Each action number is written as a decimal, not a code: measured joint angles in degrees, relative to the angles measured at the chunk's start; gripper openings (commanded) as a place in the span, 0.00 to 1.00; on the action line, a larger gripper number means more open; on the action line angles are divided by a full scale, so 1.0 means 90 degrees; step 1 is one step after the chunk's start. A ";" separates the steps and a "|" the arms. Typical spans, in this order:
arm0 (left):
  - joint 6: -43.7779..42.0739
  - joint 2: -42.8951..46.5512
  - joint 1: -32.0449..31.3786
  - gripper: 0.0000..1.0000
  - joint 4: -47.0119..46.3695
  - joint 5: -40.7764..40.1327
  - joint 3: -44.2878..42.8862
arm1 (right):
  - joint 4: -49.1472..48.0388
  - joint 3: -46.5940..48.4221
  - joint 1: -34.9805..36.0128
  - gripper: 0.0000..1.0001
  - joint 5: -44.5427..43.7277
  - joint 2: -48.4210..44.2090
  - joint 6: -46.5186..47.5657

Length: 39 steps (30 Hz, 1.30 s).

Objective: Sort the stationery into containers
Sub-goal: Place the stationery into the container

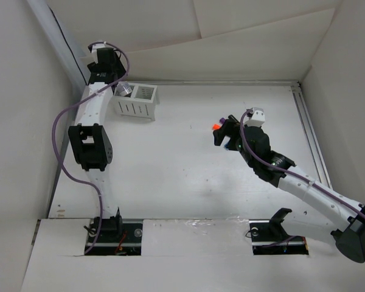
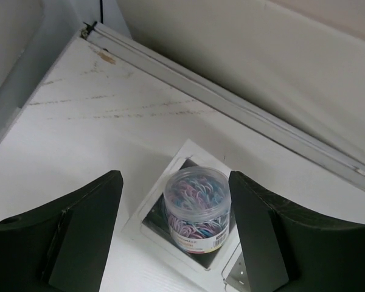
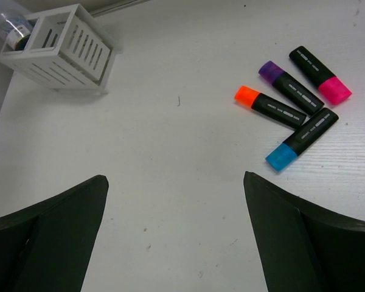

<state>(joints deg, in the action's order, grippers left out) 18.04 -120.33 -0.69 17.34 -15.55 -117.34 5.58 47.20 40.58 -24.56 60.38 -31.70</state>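
Note:
The white slotted organiser [image 1: 137, 108] stands at the far left of the table. A clear round jar of coloured paper clips [image 2: 198, 201] sits upright in one of its compartments [image 2: 142, 206]. My left gripper [image 2: 175, 176] hovers over the jar, open, with a finger on each side and not touching it. Four highlighters lie together on the table: orange [image 3: 269, 105], purple [image 3: 290, 87], pink [image 3: 319, 74] and blue [image 3: 303, 139]. My right gripper [image 3: 174, 178] is open and empty above bare table, just short of them. In the top view it [image 1: 224, 131] hides all but the orange tip [image 1: 218, 125] and bits of the purple and blue caps.
The organiser [image 3: 79, 45] and the jar [image 3: 9, 27] also show far off in the right wrist view. White walls close in the table at the back and sides. A metal rail [image 1: 307, 121] runs along the right edge.

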 measured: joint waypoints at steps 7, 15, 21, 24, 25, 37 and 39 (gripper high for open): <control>-0.0027 -0.0493 -0.0068 0.68 0.0374 0.0413 -0.0204 | 0.0000 0.0000 0.0000 0.99 0.0024 0.0000 0.0000; -0.0073 -0.0602 -0.0104 0.65 0.0542 0.0593 -0.0206 | 0.0002 0.0024 0.0000 0.99 0.0053 0.0002 0.0000; -0.0075 -0.0619 -0.0104 0.55 0.0527 0.0631 -0.0216 | 0.0000 0.0039 0.0000 0.99 0.0066 0.0002 0.0000; -0.0078 -0.0624 -0.0104 0.49 0.0515 0.0631 -0.0216 | 0.0000 0.0039 0.0000 0.99 0.0066 0.0002 0.0000; -0.0078 -0.0624 -0.0104 0.47 0.0515 0.0634 -0.0216 | 0.0000 0.0039 0.0000 0.99 0.0066 0.0002 0.0000; -0.0170 -0.0073 -0.0323 0.25 -0.0034 0.0126 0.0661 | 0.0000 0.0039 0.0000 0.99 0.0066 0.0002 0.0000; -0.0233 0.0117 -0.0432 0.25 -0.0180 -0.0097 0.0862 | 0.0000 0.0039 0.0000 0.99 0.0066 0.0002 0.0000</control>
<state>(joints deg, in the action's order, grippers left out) 15.94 -119.28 -4.58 15.73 -16.43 -109.58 5.58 47.55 40.58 -23.97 60.40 -31.70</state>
